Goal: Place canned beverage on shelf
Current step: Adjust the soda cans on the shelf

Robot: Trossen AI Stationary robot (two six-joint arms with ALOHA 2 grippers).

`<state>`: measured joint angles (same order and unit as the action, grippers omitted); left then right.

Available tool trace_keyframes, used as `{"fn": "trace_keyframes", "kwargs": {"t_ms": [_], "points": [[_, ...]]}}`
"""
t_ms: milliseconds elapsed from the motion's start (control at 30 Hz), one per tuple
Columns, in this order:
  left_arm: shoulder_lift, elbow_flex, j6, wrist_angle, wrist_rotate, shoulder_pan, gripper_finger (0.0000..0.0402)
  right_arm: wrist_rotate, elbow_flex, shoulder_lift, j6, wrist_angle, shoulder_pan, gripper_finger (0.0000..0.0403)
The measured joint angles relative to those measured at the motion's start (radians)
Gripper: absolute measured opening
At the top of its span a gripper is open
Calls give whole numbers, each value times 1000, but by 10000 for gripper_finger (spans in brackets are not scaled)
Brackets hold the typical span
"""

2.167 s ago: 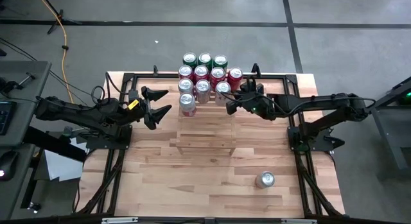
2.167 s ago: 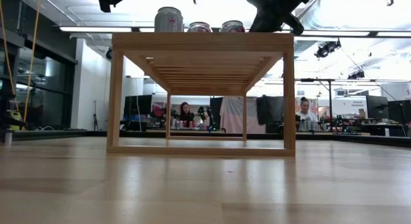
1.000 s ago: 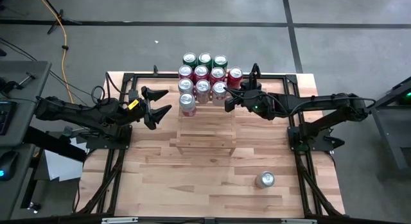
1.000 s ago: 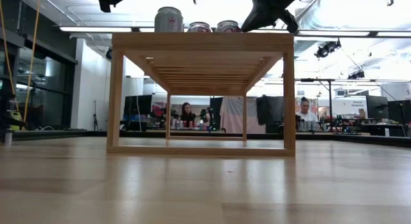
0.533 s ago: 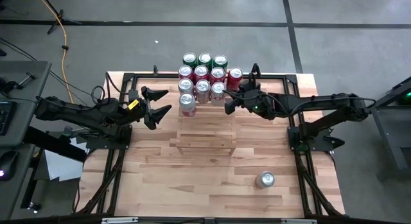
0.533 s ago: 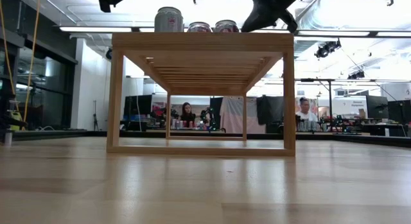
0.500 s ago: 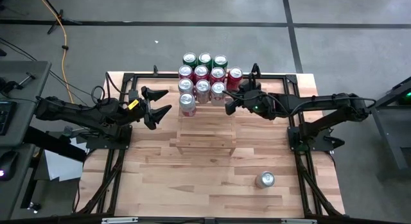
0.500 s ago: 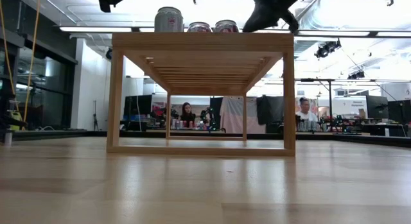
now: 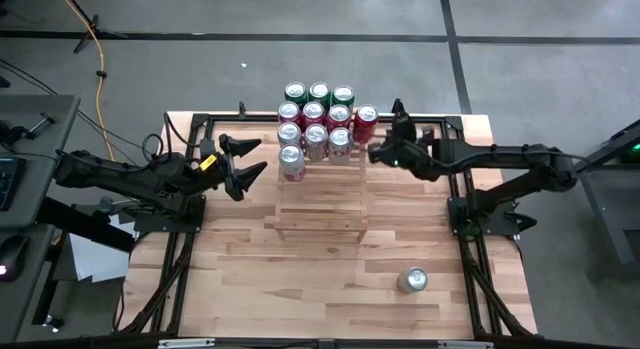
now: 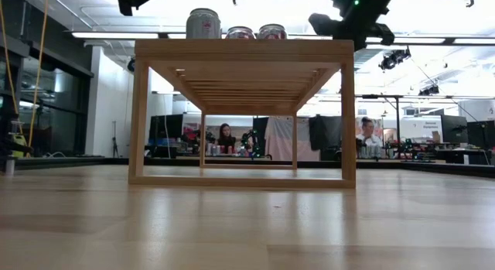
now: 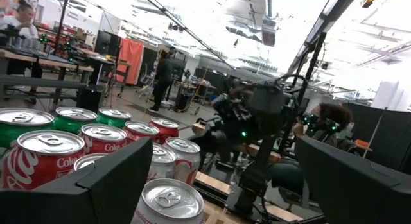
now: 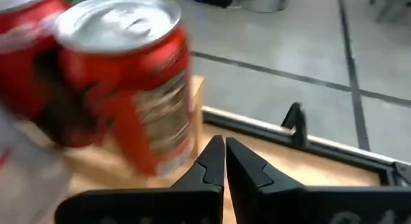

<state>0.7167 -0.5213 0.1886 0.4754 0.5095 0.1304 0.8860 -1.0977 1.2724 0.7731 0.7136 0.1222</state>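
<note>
The shelf [image 9: 320,204] is a light slatted wooden rack standing on the tabletop; it also shows in the low view [image 10: 244,49]. Several green, red and silver cans [image 9: 315,114] stand upright on its far end. One silver can [image 9: 413,280] stands alone on the tabletop at the near right. My right gripper [image 9: 374,152] is shut and empty, just right of the shelf's far end, beside a red can [image 12: 128,76] that it does not touch. My left gripper [image 9: 262,157] is open and empty, left of the shelf, level with the nearest can [image 11: 168,201].
Black frame rails [image 9: 440,117] run along the table's far and side edges. Bare tabletop [image 9: 300,279] lies near the shelf's front. People sit at desks in the room beyond [image 10: 224,137].
My right gripper has drawn back from the cans toward the table's right edge and turned about. The rightmost silver can on the shelf has shifted a little left; the other cans there stand as before. My left arm has kept still.
</note>
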Motion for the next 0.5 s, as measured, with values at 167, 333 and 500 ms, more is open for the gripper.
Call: {"fn": "trace_keyframes", "kwargs": {"t_ms": [167, 333, 500], "points": [[0, 0, 0, 0, 7, 0, 372, -41, 0, 0, -109, -102, 94, 0], [0, 0, 0, 0, 7, 0, 372, -108, 0, 1, -211, -207, 145, 0], [0, 0, -3, 0, 7, 0, 372, -166, 0, 0, -224, -236, 164, 0]]}}
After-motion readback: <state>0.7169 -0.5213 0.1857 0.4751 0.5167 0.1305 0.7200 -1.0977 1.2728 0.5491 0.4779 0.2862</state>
